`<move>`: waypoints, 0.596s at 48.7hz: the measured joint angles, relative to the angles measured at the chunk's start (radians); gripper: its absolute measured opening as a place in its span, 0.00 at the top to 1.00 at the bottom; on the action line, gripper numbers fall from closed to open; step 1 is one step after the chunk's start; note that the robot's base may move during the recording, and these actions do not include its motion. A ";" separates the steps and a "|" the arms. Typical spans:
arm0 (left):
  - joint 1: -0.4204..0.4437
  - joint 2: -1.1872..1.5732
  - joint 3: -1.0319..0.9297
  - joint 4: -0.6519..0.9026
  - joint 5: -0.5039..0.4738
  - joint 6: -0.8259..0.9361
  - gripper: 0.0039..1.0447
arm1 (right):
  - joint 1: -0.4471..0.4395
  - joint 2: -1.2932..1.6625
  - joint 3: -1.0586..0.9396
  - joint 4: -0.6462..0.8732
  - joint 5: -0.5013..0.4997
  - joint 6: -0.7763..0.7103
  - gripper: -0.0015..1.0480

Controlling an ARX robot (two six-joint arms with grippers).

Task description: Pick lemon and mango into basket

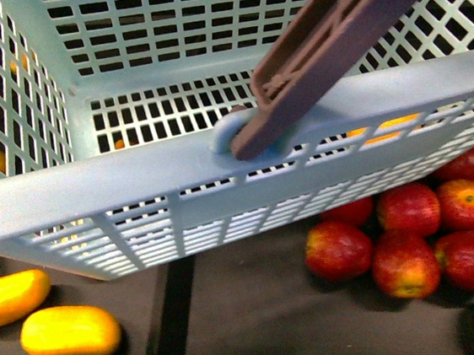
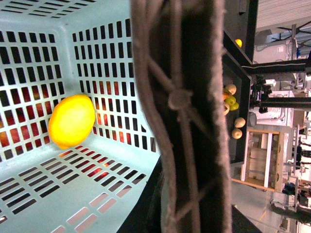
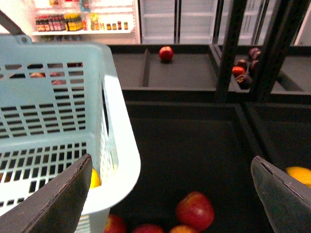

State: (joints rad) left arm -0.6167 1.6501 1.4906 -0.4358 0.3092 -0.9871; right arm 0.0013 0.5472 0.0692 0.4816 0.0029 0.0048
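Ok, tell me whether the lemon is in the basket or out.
In. The left wrist view shows the lemon inside the basket, against its slotted wall just above the floor.

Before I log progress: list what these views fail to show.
Left gripper: only partly in view; the handle fills the left wrist view's middle.
Orange patches: front view, behind the basket lattice; kind unclear.
Yellow fruit: right wrist view, cut by the picture's edge; kind unclear.
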 joint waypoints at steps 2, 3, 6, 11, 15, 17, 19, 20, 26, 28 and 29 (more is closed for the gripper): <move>0.002 0.002 0.000 0.000 -0.010 0.003 0.95 | 0.000 0.004 -0.002 -0.002 -0.002 0.000 0.08; 0.003 0.002 0.000 0.000 -0.011 0.003 0.95 | 0.000 0.003 -0.002 -0.002 -0.002 0.000 0.08; 0.006 0.002 0.000 0.000 -0.013 0.003 0.95 | 0.000 0.003 -0.002 -0.002 0.000 0.000 0.08; 0.007 0.002 0.001 0.000 -0.006 0.007 0.95 | 0.000 0.003 -0.003 -0.002 -0.003 0.000 0.08; 0.007 0.002 0.001 0.000 0.003 0.005 0.95 | 0.000 0.002 -0.003 -0.002 -0.003 0.000 0.08; 0.007 0.002 0.001 0.000 0.002 0.004 0.95 | -0.001 0.002 -0.003 -0.002 -0.003 0.000 0.08; 0.006 0.002 0.001 0.000 0.001 0.003 0.95 | -0.001 0.002 -0.003 -0.002 -0.002 0.000 0.08; 0.006 0.002 0.001 0.000 0.002 0.003 0.95 | -0.001 0.002 -0.003 -0.002 -0.002 0.000 0.08; 0.006 0.002 0.001 0.000 -0.002 0.003 0.95 | -0.001 0.002 -0.003 -0.002 -0.003 0.000 0.08; 0.006 0.002 0.001 0.000 -0.005 0.003 0.95 | -0.001 0.002 -0.003 -0.002 -0.003 0.000 0.08; 0.006 0.002 0.001 0.000 -0.007 0.003 0.95 | -0.001 0.003 -0.003 -0.002 -0.003 0.000 0.08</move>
State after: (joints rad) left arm -0.6106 1.6516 1.4914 -0.4358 0.3023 -0.9840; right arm 0.0006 0.5499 0.0658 0.4793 -0.0002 0.0044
